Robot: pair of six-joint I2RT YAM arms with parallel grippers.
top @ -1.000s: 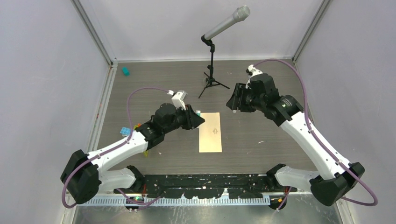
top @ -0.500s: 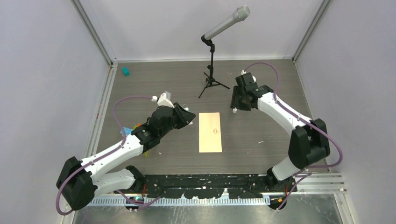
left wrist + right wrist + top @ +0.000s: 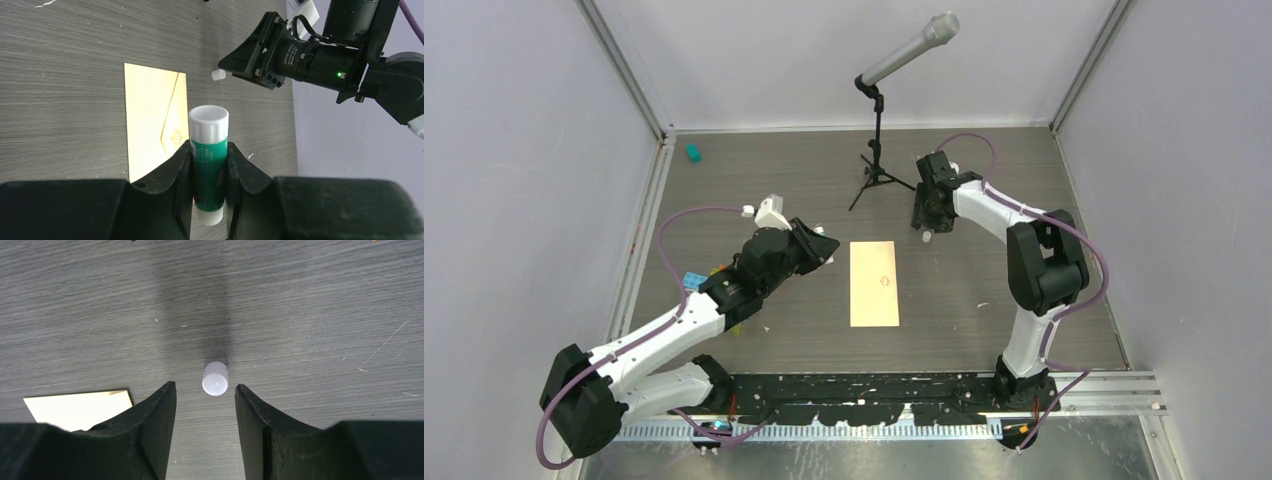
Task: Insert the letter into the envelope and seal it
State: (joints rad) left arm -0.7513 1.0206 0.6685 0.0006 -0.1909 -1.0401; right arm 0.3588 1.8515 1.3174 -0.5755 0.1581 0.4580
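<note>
Left gripper pinches a green cylindrical glue stick just beside the flat tan paper envelope, while right gripper, spread, hangs over a small white round cap.

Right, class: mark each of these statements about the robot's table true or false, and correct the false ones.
1. The left fingers grip a green glue stick. True.
2. The envelope stands open with the letter sticking out. False: it lies flat on the table and no letter shows.
3. The right fingers are shut on the white cap. False: they are open, and the cap sits on the table, not gripped.
4. A microphone on a stand is at the far side of the table. True.
</note>
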